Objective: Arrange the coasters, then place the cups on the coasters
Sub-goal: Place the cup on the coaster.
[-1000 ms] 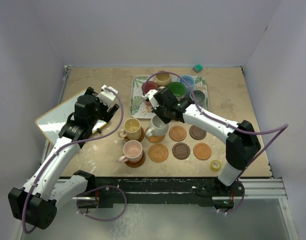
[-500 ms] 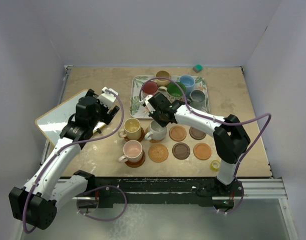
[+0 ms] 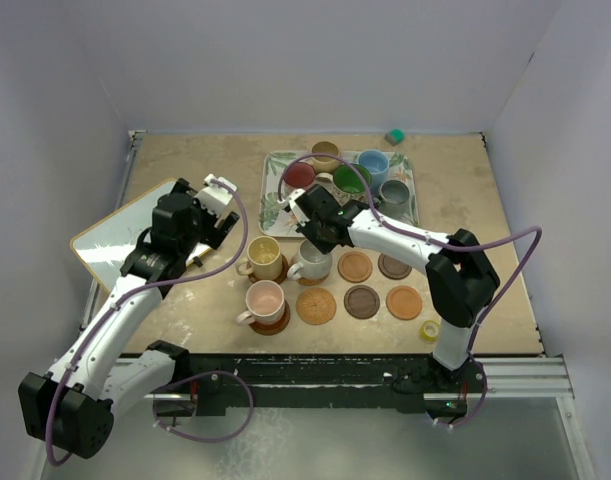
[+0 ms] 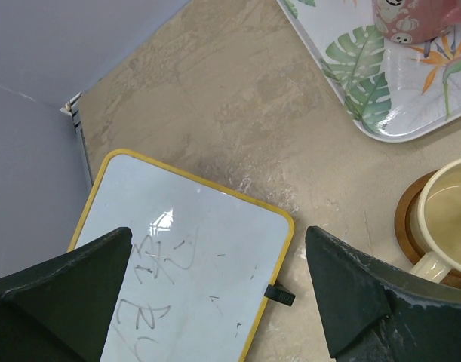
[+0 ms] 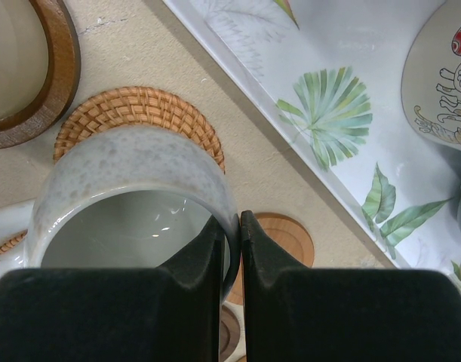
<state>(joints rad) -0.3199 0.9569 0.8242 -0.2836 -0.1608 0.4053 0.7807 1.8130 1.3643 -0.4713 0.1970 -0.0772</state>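
My right gripper (image 5: 239, 222) is shut on the rim of the white cup (image 5: 132, 173), one finger inside and one outside. The cup sits over a woven coaster (image 5: 139, 105); I cannot tell whether it touches. From above, the white cup (image 3: 313, 262) is right of the yellow cup (image 3: 265, 255), which stands on a dark coaster, and the pink cup (image 3: 265, 300) stands on another. Several bare coasters (image 3: 362, 301) lie to the right. The tan, blue, red, green and grey cups stand in the tray (image 3: 273, 205). My left gripper (image 4: 219, 234) hangs open over the whiteboard (image 4: 185, 302), holding nothing.
The yellow-framed whiteboard (image 3: 110, 235) lies at the table's left edge. A small yellow tape roll (image 3: 429, 330) sits near the front right, by the right arm's base. A green block (image 3: 394, 136) rests at the back edge.
The right arm has carried the white cup a little nearer and lower, over the woven coaster, and its elbow has folded in. The left arm has stayed still.
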